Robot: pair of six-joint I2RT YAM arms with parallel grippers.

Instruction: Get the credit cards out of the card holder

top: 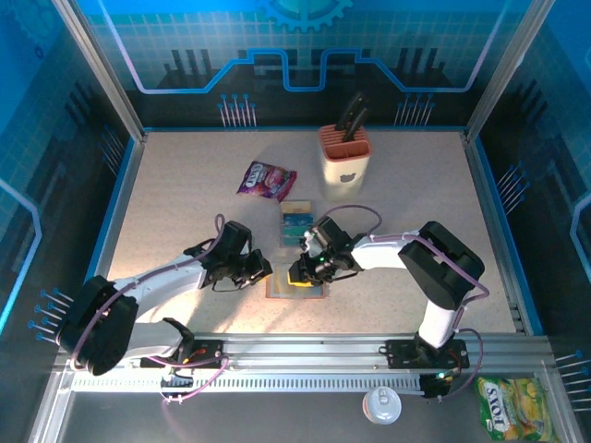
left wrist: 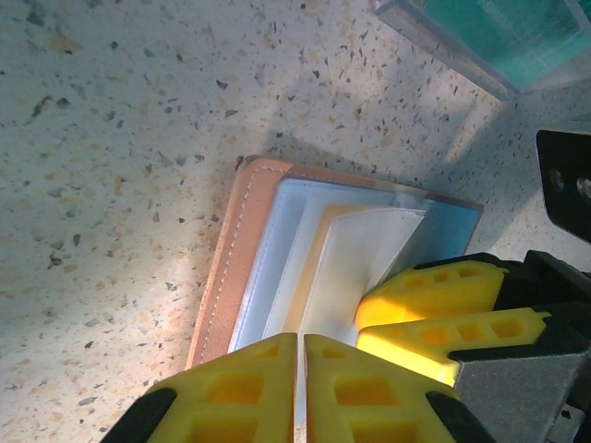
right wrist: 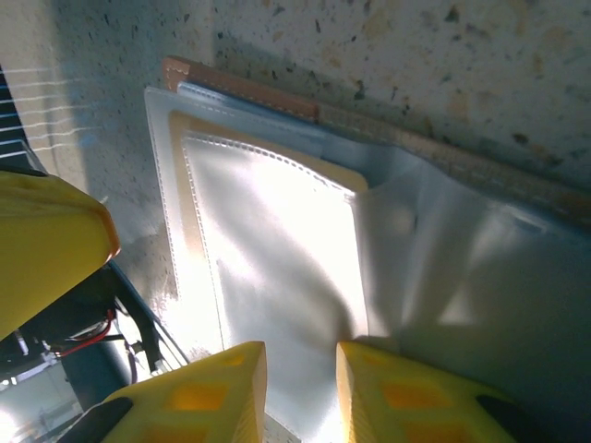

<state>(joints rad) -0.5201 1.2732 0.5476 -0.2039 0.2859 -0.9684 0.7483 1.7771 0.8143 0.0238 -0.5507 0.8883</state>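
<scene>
Speckled grey tabletop [top: 185, 221] carries the open brown leather-look card holder [top: 314, 291] between both arms, near the front edge. Left jaws are pinched almost closed, in the air just short of the card holder. Right jaws stand slightly apart, nearer the pale tan card [right wrist: 177, 212] in its clear pocket, whose long axis runs straight away from them.

Speckled beige tabletop [top: 185, 185] with blue trim [top: 118, 198] along its edges. Back wall [top: 305, 46] is a blue printed panel: grid pattern, circuit-style lines, part of a gear at the top. Side walls [top: 37, 138] are dark blue with the same line graphics. Aluminium frame posts [top: 97, 65] rise at the rear corners. Slotted aluminium rail [top: 305, 343] across the near edge. Bright light patch on the tabletop towards the front, hard shadows.
</scene>
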